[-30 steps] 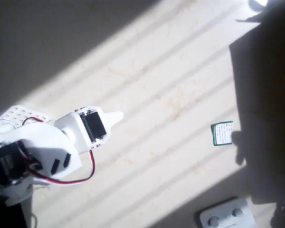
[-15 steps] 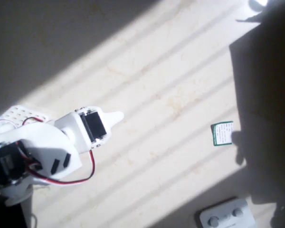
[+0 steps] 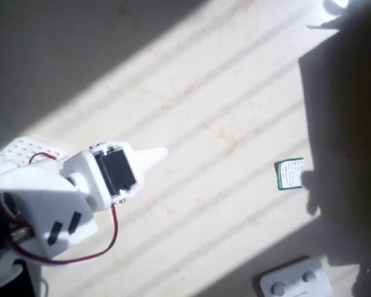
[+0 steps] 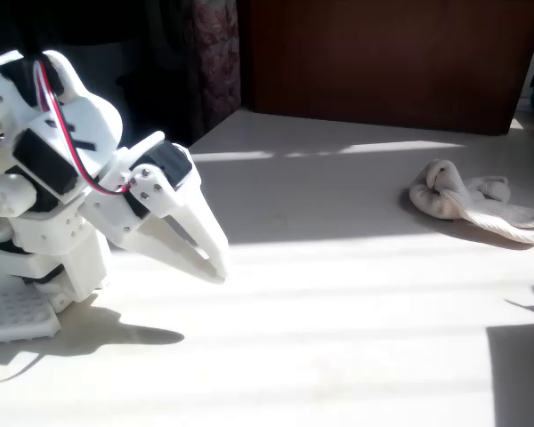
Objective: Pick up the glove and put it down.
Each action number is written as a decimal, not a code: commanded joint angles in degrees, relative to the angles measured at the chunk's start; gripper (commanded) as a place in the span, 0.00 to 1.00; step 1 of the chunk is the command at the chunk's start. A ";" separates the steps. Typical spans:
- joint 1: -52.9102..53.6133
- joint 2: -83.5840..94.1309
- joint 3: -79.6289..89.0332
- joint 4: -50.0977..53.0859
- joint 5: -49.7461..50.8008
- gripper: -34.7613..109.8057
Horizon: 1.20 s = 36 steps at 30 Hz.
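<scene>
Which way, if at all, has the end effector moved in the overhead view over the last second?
Yes. The end effector has shifted slightly rightward, toward the green-and-white card, which has stayed put on the table.

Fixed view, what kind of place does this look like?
Probably a home room, not a lab: a sunlit pale tabletop, a dark wooden cabinet behind, patterned curtain, and a glove lying loose.
</scene>
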 commanded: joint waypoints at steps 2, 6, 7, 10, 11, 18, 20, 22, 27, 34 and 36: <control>0.00 -16.35 -14.50 -1.67 0.44 0.24; -0.70 -32.78 -29.36 -7.29 0.44 0.24; -1.41 -36.83 -32.96 -8.61 0.44 0.24; -3.69 -48.16 -43.59 -11.34 0.35 0.24; -4.83 -51.59 -46.93 -11.69 0.35 0.24; -13.80 -71.46 -67.06 -11.69 0.35 0.24; -16.00 -76.38 -71.46 -11.69 0.35 0.24; -18.02 -81.12 -75.67 -11.69 0.35 0.24; -22.24 -92.90 -86.40 -11.69 0.44 0.24; -26.98 -109.95 -100.20 -11.69 0.44 0.24; -27.86 -114.43 -103.89 -11.60 0.44 0.24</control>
